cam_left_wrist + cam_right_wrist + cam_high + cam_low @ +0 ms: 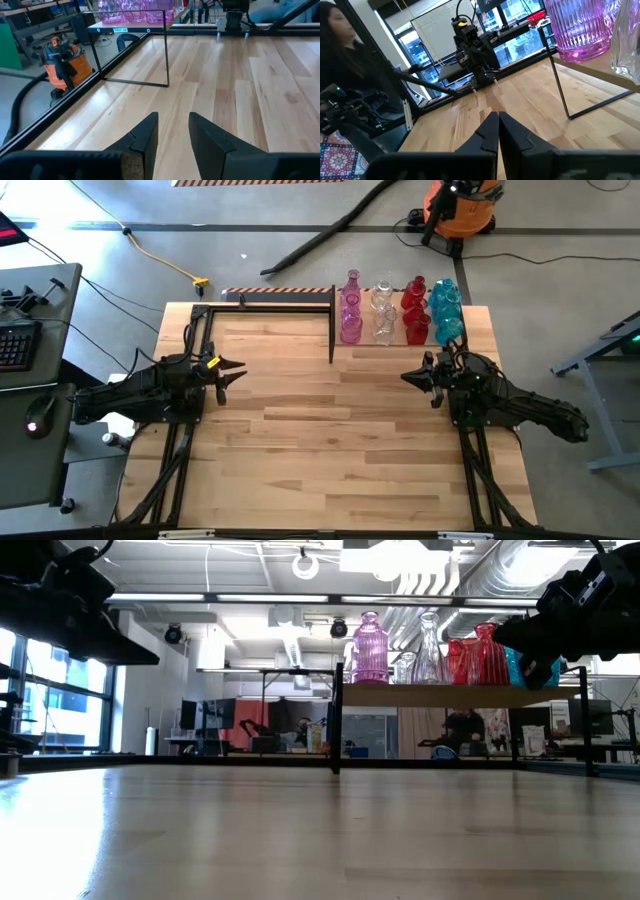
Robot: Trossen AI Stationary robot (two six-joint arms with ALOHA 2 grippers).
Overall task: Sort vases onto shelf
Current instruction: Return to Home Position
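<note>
The vases [400, 310] stand upright in colour rows of pink, clear, red and teal on the shelf [420, 695] at the tabletop's [330, 440] far edge, just beyond the right claw [408, 377], whose fingers are pressed together on nothing. The left claw [236, 374], slightly parted and holding nothing, hovers well apart across the tabletop, so the right arm is plainly nearer.

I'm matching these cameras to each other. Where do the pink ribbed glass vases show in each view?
High view: pink ribbed glass vases, top centre, leftmost column on the shelf.
Low view: upper middle, leftmost on the shelf.
Left wrist view: far ahead, cropped by the frame.
Right wrist view: close by, on the shelf.
Shared landmark: the black metal corner post beside them.
</note>
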